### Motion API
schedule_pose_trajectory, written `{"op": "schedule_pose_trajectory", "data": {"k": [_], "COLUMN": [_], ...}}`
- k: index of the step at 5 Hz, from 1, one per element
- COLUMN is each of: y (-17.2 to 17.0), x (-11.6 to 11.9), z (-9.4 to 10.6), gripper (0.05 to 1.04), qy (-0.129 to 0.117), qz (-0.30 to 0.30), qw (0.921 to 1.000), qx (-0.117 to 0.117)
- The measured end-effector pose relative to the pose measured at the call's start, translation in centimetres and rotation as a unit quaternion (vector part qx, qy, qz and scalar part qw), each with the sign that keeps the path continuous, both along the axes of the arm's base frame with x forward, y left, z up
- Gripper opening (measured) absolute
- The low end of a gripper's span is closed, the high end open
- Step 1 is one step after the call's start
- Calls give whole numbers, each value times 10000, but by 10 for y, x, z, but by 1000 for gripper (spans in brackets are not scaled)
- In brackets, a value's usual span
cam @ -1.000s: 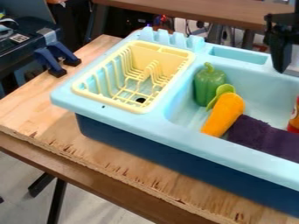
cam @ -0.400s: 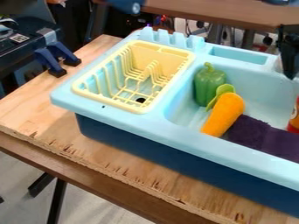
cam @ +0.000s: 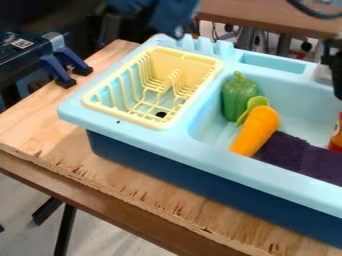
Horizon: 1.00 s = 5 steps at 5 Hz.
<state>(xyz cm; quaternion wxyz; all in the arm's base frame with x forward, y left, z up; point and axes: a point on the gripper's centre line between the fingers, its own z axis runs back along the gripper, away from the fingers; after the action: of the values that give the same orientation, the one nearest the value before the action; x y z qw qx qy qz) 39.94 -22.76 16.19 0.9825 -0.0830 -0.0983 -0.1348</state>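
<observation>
The camera looks down at a slant over the long front of the sink (cam: 200, 146) — close enough to crop its right end — facing the brown table (cam: 267, 16) behind.

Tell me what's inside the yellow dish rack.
The yellow dish rack holds no items; through its slots show the light-blue sink unit and a dark hole. Whatever its solid parts cover stays hidden.

Your support surface is a plywood sheet (cam: 40, 125), pale tan with visible grain; its front edge is rough and splintered, with small dark chips. You see it on a brown tabletop (cam: 120, 214), which shows as a strip along the front, with black table legs (cam: 65, 230) below. Directly on the plywood you have a toy sink unit (cam: 180, 172), light blue above, dark blue below, set at a slant. At its rear left, you find two dark blue clamp arms (cam: 56, 71) with black ends on the sheet.
</observation>
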Motion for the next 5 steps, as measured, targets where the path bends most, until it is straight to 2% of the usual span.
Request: {"op": "schedule_pose_trajectory", "data": {"k": [1, 3, 4, 5], "y": [0, -2, 7, 28], "x": [3, 1, -16, -38], "z": [1, 3, 17, 55], "gripper": [465, 388, 382, 375], "qy": [-80, -105, -213, -528], "qz": [-8, -25, -58, 53], "qw": [10000, 9999, 9995, 9977], "qx": [-51, -121, -225, -423]}}
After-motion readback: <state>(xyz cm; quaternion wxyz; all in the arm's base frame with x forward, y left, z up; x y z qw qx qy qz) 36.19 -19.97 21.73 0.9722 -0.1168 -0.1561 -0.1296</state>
